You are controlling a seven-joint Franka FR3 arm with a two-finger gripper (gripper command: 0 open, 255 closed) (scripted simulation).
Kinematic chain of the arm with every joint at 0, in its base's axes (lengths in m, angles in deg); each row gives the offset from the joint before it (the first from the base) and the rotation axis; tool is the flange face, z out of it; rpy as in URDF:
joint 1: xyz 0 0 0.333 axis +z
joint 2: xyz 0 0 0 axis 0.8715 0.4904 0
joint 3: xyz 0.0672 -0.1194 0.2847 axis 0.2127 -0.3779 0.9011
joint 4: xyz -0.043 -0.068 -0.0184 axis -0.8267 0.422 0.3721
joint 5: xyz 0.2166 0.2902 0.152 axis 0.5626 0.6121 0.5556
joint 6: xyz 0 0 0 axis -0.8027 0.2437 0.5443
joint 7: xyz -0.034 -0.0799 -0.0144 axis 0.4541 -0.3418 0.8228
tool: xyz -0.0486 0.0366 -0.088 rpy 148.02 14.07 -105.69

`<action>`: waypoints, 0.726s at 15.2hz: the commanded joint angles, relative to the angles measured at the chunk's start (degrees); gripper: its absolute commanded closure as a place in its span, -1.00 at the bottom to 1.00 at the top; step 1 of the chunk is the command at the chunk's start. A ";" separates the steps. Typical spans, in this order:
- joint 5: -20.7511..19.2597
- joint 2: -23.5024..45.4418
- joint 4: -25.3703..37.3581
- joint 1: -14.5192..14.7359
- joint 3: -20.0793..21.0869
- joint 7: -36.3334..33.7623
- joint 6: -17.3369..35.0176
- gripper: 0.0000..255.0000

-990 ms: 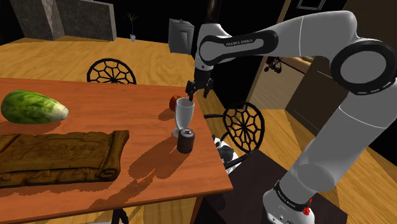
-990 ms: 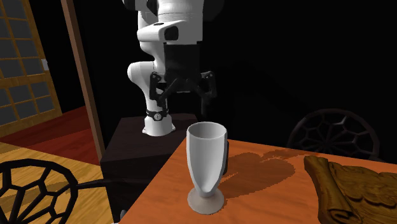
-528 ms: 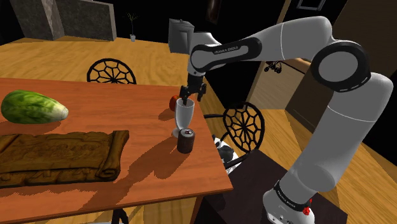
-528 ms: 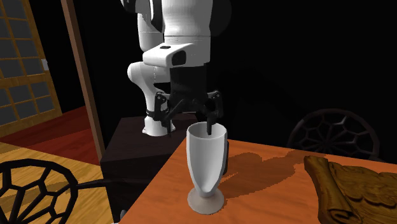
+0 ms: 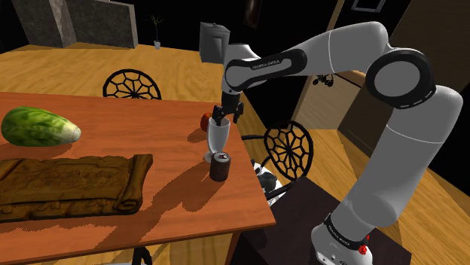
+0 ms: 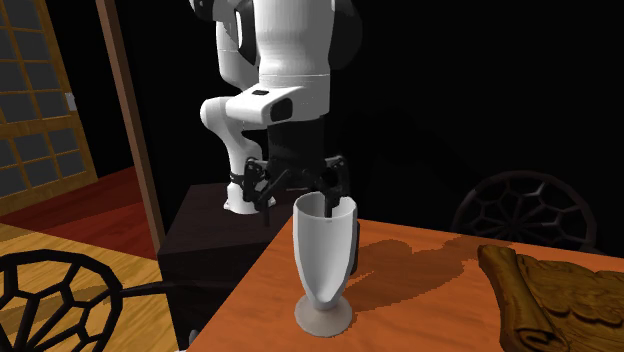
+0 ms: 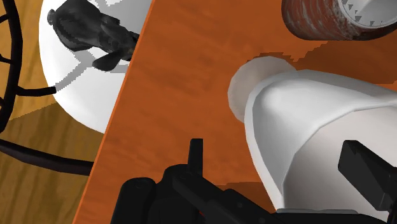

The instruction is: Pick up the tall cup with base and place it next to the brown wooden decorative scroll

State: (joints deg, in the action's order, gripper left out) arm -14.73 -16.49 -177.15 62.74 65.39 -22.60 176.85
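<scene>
The orange-brown wooden table [image 5: 151,135] stands on a wood-plank floor [image 5: 90,64]; in the second exterior view a black area lies behind the arm.

**Edges**
- The white tall cup [image 5: 217,139] [image 6: 323,250] [image 7: 305,140] stands upright on its round base, near the table edge at the shoulder view's right.
- In the second exterior view it is close to the table's near-left corner.
- A black lattice-back chair [image 5: 290,150] stands off that edge.

**Open room**
- A rusty brown can [image 5: 220,166] [image 7: 331,19] stands just beside the cup, on the camera side in the shoulder view.
- A red round object [image 5: 206,119] lies just behind the cup.
- The brown carved scroll [image 5: 68,184] [image 6: 560,300] lies flat, well apart from the cup toward the shoulder view's left.
- Bare table lies between the scroll and the cup.
- A green vegetable [image 5: 38,126] lies beyond the scroll.

**Gripper**
- The gripper [image 5: 224,117] [image 6: 297,195] [image 7: 280,165] points down at the cup's rim.
- Its fingers stand apart.
- One finger [image 6: 328,204] reaches into the cup's mouth; the other [image 7: 195,153] hangs outside the wall, over the table.
- No squeeze on the wall is visible.

**Change from the earlier frame**
- The gripper has come lower, so the inner finger sits deeper in the cup.
- The cup, can and scroll have not moved.
</scene>
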 commanded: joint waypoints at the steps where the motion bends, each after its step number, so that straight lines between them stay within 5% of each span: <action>1: 0.00 0.00 -0.02 0.00 0.00 -0.01 0.03 -1.00; 2: 0.00 0.00 -0.02 0.00 0.00 -0.01 0.03 -1.00; 3: 0.00 0.00 -0.02 0.00 0.00 -0.01 0.03 1.00; 11: 0.00 0.00 -0.02 0.01 0.00 -0.01 0.03 1.00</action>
State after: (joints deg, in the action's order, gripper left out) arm -14.73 -16.49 -177.16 62.74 65.39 -22.61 176.87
